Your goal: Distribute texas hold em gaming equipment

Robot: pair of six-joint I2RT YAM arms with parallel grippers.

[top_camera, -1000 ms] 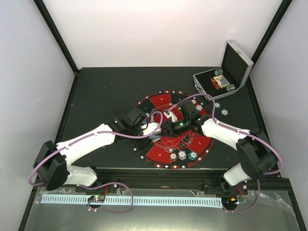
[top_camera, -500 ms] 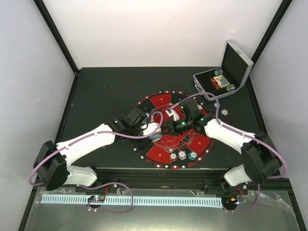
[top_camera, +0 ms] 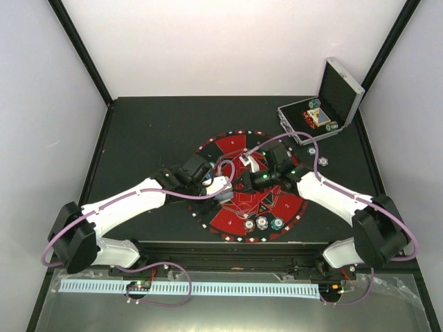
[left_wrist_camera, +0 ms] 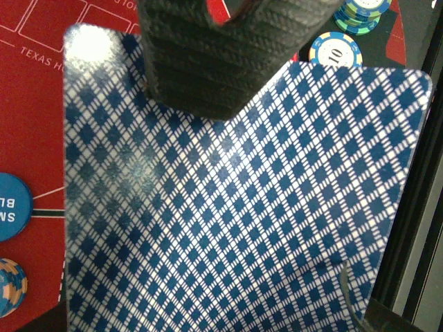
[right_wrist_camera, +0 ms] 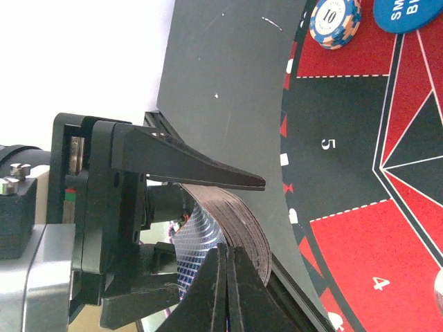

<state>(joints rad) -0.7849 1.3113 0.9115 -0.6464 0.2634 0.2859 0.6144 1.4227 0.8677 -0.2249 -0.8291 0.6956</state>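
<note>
My left gripper (top_camera: 223, 189) is shut on a bent deck of playing cards (right_wrist_camera: 239, 221) over the left of the round mat (top_camera: 232, 144). The top card's blue-and-white diamond back (left_wrist_camera: 228, 207) fills the left wrist view, where the left gripper (left_wrist_camera: 221, 319) shows only at the bottom corners. My right gripper (top_camera: 243, 182) meets the deck from the right; in its own view the right gripper (right_wrist_camera: 227, 250) is pinched shut on one card's edge. Three chips (top_camera: 262, 223) sit at the mat's near edge. A "10" chip (right_wrist_camera: 336, 19) and a blue marker disc (right_wrist_camera: 408, 10) lie on the mat.
The open silver case (top_camera: 325, 107) with more chips stands at the back right. Two loose chips (top_camera: 318, 155) lie on the black table between the case and the mat. Both arms cross over the mat.
The right arm's wrist has shifted slightly toward the back while its fingers stay at the deck. The left arm holds the deck still.
</note>
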